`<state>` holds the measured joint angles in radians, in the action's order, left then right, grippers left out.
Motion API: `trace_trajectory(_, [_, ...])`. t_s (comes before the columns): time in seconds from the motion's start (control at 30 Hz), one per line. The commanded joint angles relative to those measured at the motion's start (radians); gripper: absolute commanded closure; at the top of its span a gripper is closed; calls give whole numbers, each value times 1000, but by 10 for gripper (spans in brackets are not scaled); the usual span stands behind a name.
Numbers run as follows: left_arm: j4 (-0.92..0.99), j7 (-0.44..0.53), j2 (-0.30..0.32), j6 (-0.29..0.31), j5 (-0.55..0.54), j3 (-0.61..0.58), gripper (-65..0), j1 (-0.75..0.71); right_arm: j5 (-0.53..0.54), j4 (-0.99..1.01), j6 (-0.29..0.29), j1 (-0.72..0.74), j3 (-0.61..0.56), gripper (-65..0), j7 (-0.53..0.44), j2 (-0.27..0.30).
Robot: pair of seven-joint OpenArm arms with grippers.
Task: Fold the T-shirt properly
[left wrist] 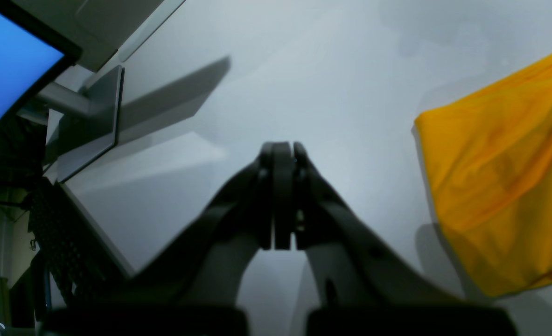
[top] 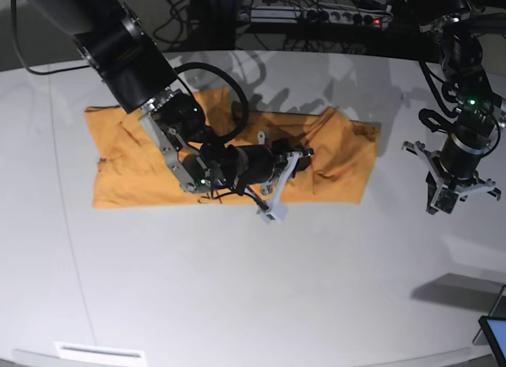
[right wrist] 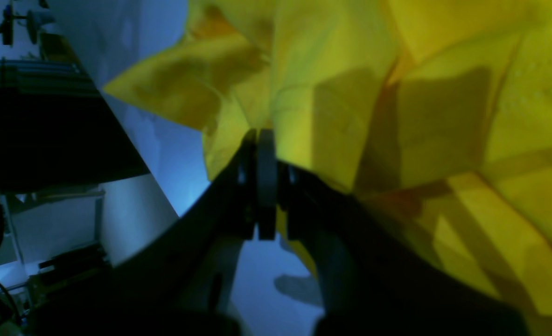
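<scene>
Right pincer (right wrist: 266, 186): jaws together, clamped on a fold of the T-shirt (top: 126, 157).
T-shirt: partly folded and rumpled on the white bench (top: 237, 288), lying under the right pincer.
Left pincer (left wrist: 282, 196): jaws together, holding nothing, well apart from the T-shirt's edge.

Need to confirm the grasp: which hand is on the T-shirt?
The right hand, shut on a bunched fold of the T-shirt. The left hand hangs shut over bare table, apart from it.

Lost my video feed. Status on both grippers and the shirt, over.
Left gripper shut, empty, over bare table. Right gripper shut on T-shirt fabric. Shirt partly folded, rumpled. Nothing in the way.
</scene>
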<state>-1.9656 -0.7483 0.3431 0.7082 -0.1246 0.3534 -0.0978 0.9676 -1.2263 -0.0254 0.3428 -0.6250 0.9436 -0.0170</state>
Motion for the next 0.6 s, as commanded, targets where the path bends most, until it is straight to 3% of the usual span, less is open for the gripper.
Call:
trace_trajectory(0.0, [-13, 20, 15, -10, -5, 5, 0, 10, 21, -20, -5, 25, 1, -4, -7, -8])
trace_trajectory(0.43, [-13, 20, 15, -10, -5, 5, 0, -10, 21, -28, -3, 29, 0, -3, 61, 16])
trace_trajectory(0.57, [-13, 20, 17, -10, -5, 8, 0, -10, 21, -28, 45, 39, 0, -3, 67, 30])
